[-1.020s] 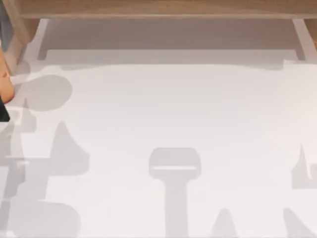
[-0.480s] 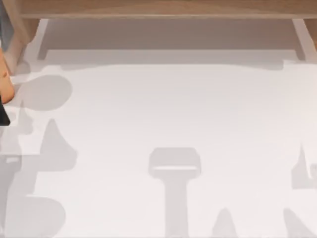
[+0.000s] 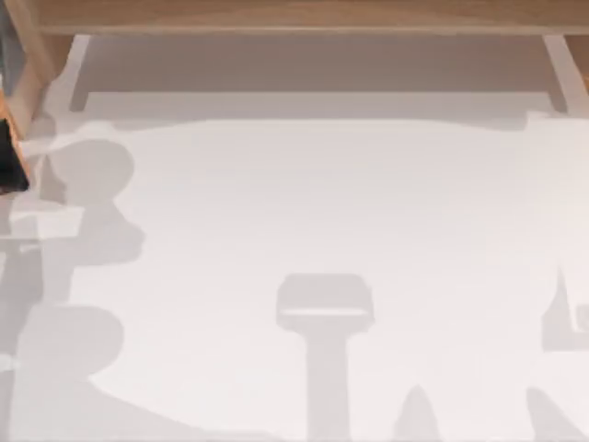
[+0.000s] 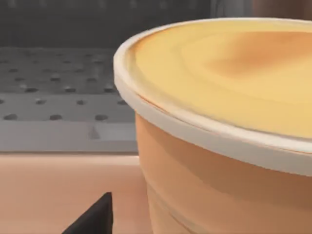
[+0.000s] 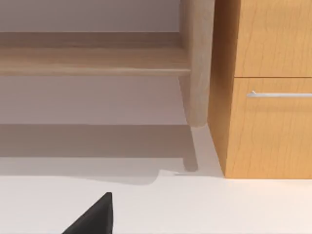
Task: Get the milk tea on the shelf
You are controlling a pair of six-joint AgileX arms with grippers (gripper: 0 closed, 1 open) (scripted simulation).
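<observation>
The shelf [image 3: 304, 17] spans the far edge of the white worktop [image 3: 331, 212], its board bare where it shows. At the worktop's left edge, the milk tea [image 4: 229, 122] looms close before the left claw [image 3: 11, 161]; whether that claw grips it cannot be told. The cup still stands on the worktop, not yet shelved. The right claw [image 5: 92, 217] idles facing a wooden cabinet [image 5: 268, 87]; its state cannot be told.

One milk tea [image 4: 224, 126]; one shelf [image 3: 294, 17]; one white table [image 3: 322, 212]; one wooden cabinet [image 5: 268, 87], one drawer handle [image 5: 280, 94].
</observation>
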